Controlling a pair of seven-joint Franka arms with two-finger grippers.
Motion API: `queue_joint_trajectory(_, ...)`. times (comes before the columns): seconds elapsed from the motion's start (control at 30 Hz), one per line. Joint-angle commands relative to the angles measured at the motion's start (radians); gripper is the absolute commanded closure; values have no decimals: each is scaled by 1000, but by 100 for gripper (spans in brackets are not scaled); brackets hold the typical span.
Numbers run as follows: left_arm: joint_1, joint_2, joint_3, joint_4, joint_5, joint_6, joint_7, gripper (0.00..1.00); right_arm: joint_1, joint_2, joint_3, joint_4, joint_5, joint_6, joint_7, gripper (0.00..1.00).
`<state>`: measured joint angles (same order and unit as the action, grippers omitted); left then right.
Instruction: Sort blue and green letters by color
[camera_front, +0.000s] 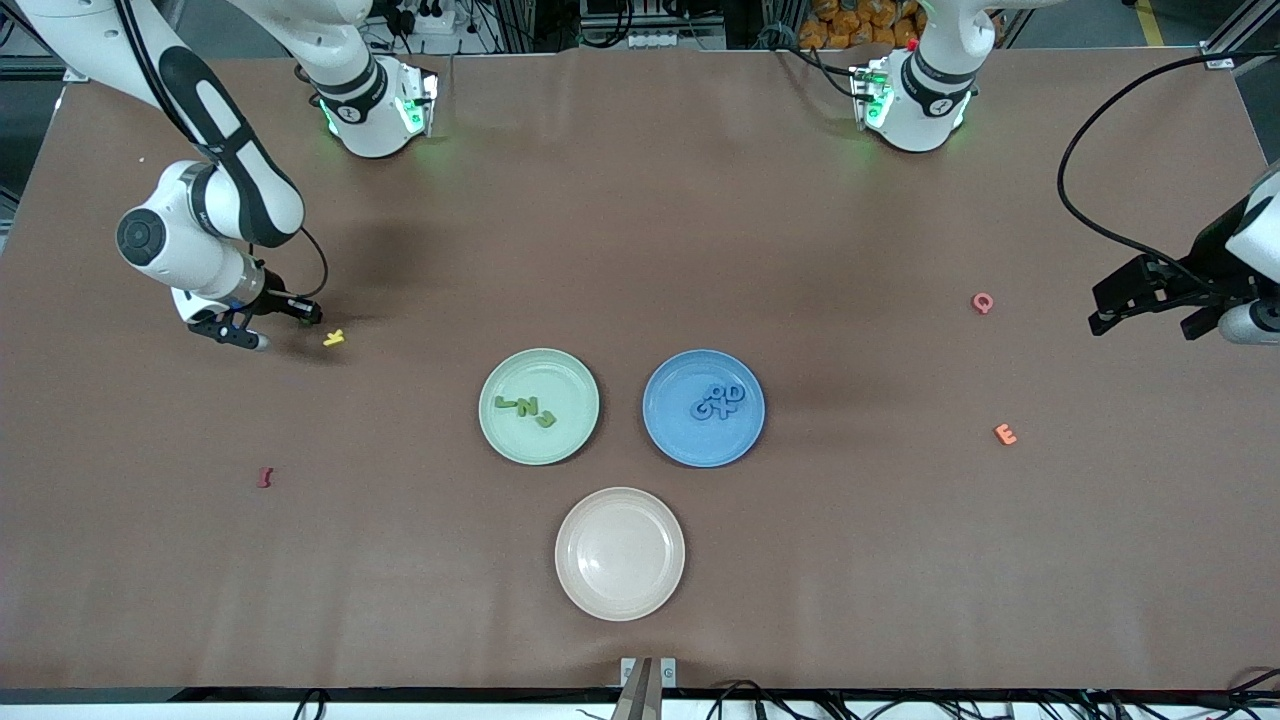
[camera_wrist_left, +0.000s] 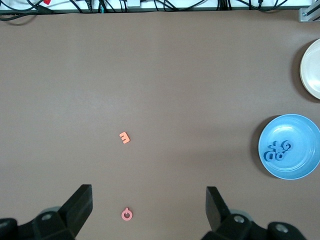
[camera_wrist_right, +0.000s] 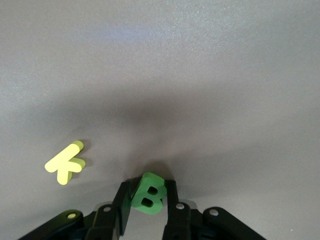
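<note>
Smooth round beige plate (camera_front: 620, 600); right pincer (camera_wrist_right: 148, 200) clamps chunky green B (camera_wrist_right: 148, 193); left pincer (camera_wrist_left: 149, 207) apart.

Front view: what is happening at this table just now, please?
The right gripper has its jaws shut on a green letter B, low over the table near a yellow letter. Three green letters lie on the green plate, and the blue letters lie piled on the blue plate. The left gripper waits with open jaws above a pink Q and an orange E.
</note>
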<state>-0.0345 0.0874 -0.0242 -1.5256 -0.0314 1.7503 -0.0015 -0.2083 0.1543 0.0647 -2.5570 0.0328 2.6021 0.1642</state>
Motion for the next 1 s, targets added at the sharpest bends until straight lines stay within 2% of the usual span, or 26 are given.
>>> queue_joint_trajectory(0.0, 1, -3, -2, -5, 13, 9, -15, 0, 62, -47, 7, 6, 30, -25, 103, 87)
queue_joint_trajectory(0.13, -1, -3, -2, -7, 11, 9, -15, 0, 113, -48, 10, 27, 48, -33, 167, 87)
queue_joint_trajectory(0.4, -1, -3, -2, -7, 13, 9, -15, 0, 236, -36, 9, 95, 160, -42, 265, 87)
queue_joint_trajectory(0.63, -1, -3, -2, -7, 11, 9, -15, 0, 335, -9, 9, 164, 173, -46, 423, 88)
queue_joint_trajectory(0.97, 2, -3, -2, -7, 11, 9, -12, 0, 452, 97, 21, 325, 173, -46, 652, 88)
